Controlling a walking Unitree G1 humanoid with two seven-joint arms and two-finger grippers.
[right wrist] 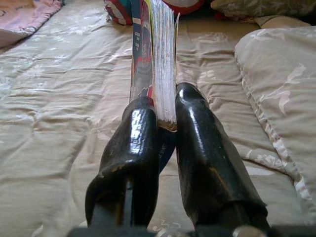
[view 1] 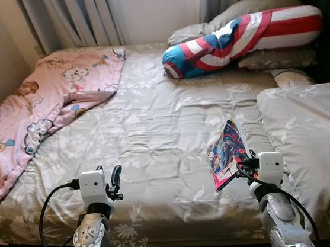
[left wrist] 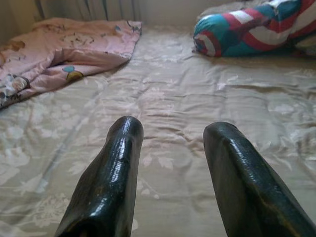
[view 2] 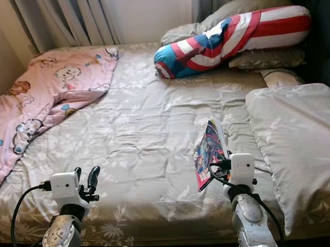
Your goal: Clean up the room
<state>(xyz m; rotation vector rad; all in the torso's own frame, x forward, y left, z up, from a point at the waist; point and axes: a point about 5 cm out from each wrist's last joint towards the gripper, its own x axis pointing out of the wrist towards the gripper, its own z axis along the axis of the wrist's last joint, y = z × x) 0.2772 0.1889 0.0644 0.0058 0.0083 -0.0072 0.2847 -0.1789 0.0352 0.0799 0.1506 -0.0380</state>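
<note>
Now right gripper [right wrist: 165,121] clamps comic [view 1: 228,151] by near edge, pages pinched between my fingers [right wrist: 131,148], book standing on edge above bed [view 1: 148,131]. Left gripper [left wrist: 170,148] free, fingers parted, hovering over quilt near bed's front edge. Pink blanket [view 1: 38,108] rumpled at far left; striped bolster [view 1: 239,37] by pillows [view 1: 259,11] at head; grey pillow [view 1: 315,130] just right of comic. My judgement: grip sits at very edge, so lift slowly, keep wrist level, avoid pages fanning or slipping; carry clear of pillow.
</note>
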